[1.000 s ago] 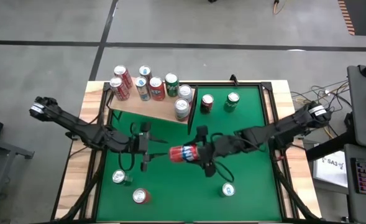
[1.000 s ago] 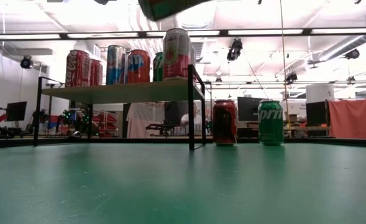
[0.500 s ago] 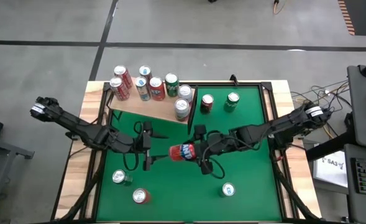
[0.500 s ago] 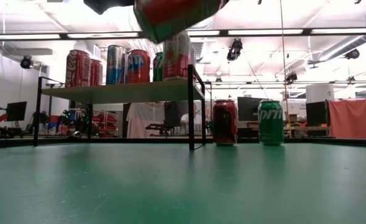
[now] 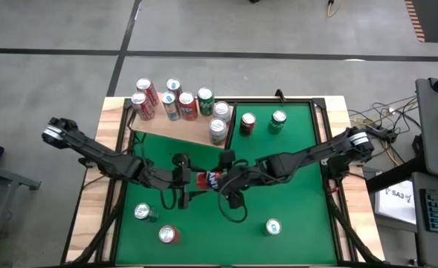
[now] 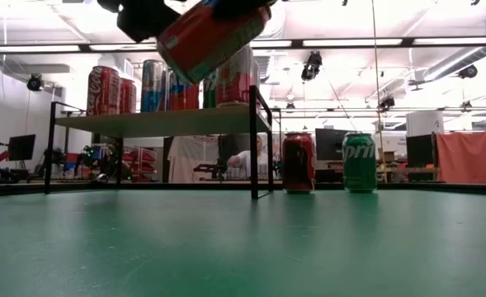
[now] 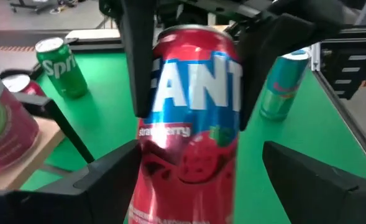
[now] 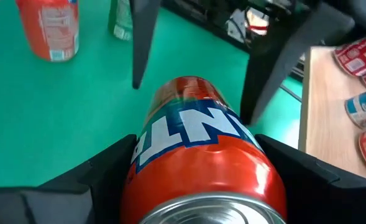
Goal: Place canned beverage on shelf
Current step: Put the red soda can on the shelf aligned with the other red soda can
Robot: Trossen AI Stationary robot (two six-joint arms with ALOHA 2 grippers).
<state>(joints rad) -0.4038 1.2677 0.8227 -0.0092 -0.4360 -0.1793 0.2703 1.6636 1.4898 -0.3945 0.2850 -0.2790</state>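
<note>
Midair, glossy red cylindrical can (image 5: 207,179) clamped in right hand (image 5: 220,181), left hand (image 5: 183,179) spread open around it

The shelf (image 5: 175,128) is crowded along its far edge and its right end by upright cans (image 5: 180,104); its near strip lies bare. Just right of the shelf stand a dark red can (image 5: 247,123) and a green can (image 5: 278,120). Green worktop (image 5: 300,197) nearer than these holds three more cans.

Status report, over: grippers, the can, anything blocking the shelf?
Right gripper shut on Fanta can, sideways, mid-air. Left gripper open around its other end. Shelf: cans along far side, near strip bare.
</note>
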